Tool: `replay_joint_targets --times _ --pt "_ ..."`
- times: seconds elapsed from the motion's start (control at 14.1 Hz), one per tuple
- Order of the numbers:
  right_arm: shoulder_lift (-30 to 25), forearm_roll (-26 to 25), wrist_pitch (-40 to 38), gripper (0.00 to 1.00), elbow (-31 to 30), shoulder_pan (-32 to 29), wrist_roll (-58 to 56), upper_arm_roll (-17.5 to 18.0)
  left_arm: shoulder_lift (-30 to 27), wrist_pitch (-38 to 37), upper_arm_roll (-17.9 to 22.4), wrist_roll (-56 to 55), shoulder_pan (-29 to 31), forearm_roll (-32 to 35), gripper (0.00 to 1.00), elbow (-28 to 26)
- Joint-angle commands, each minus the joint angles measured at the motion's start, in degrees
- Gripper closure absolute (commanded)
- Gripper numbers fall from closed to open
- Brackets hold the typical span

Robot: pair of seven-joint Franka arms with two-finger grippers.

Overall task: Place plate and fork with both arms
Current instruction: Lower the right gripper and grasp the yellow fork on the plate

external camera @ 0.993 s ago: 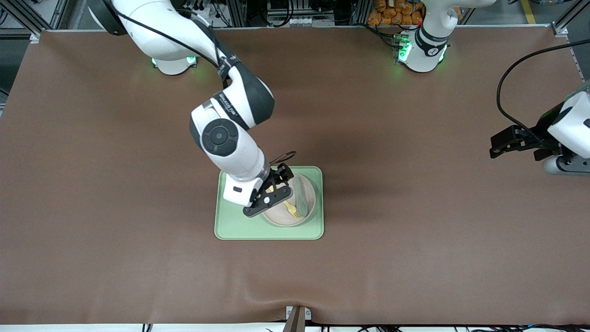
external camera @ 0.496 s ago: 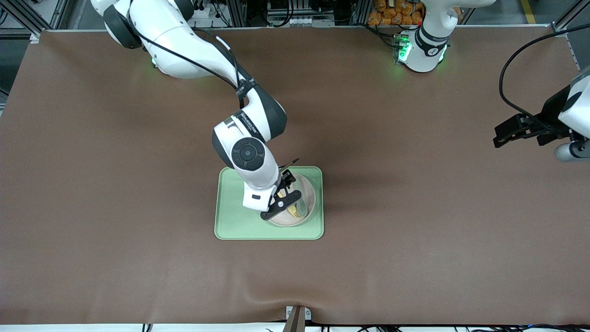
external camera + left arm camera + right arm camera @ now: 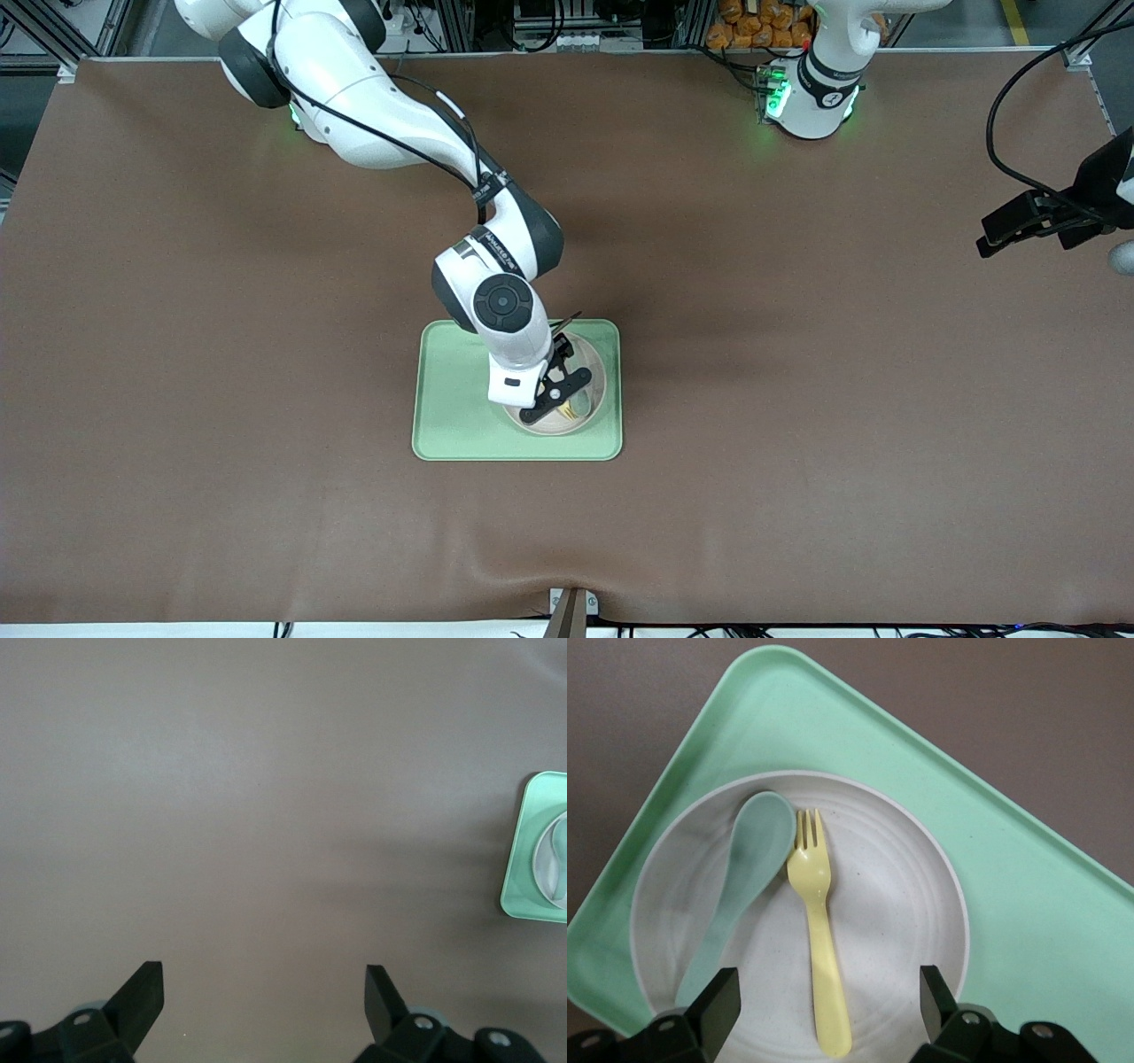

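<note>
The pale plate [image 3: 595,372] sits on the light-green tray [image 3: 452,425] in the middle of the table. The pale-yellow fork [image 3: 819,930] lies flat in the plate [image 3: 895,904], beside a teal-green spoon [image 3: 740,886]. In the front view the fork [image 3: 564,408] is mostly hidden under my right gripper [image 3: 558,400]. My right gripper [image 3: 826,997] is open, low over the plate, with one finger on each side of the fork's handle. My left gripper [image 3: 264,985] is open and empty, up over bare table near the left arm's end [image 3: 1019,229].
The spoon [image 3: 580,406] lies in the plate next to the fork. The brown mat [image 3: 797,399] covers the whole table around the tray. The tray's corner shows in the left wrist view [image 3: 532,850].
My right gripper has moved over the plate toward the fork's handle and come down lower. My left arm has drawn back toward its end of the table and risen.
</note>
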Motion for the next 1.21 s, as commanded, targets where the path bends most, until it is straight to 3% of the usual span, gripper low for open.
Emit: replay_joint_targets --times 0.0,0.5,1.13 --pt "2.03 -2.64 0.4 0.11 2.38 0.74 -0.03 -0.45 -1.87 1.41 -0.51 -0.83 0.54 1.01 0.0 -2.24" --pt "3.61 -4.67 1.63 0.23 2.38 0.92 0.23 -0.45 -2.22 1.41 -0.42 -1.53 0.54 1.36 0.0 -2.85" --pt "4.66 -4.75 2.85 0.27 2.29 1.35 0.23 -0.45 -2.93 1.05 -0.59 -1.45 0.54 3.12 0.0 -3.82"
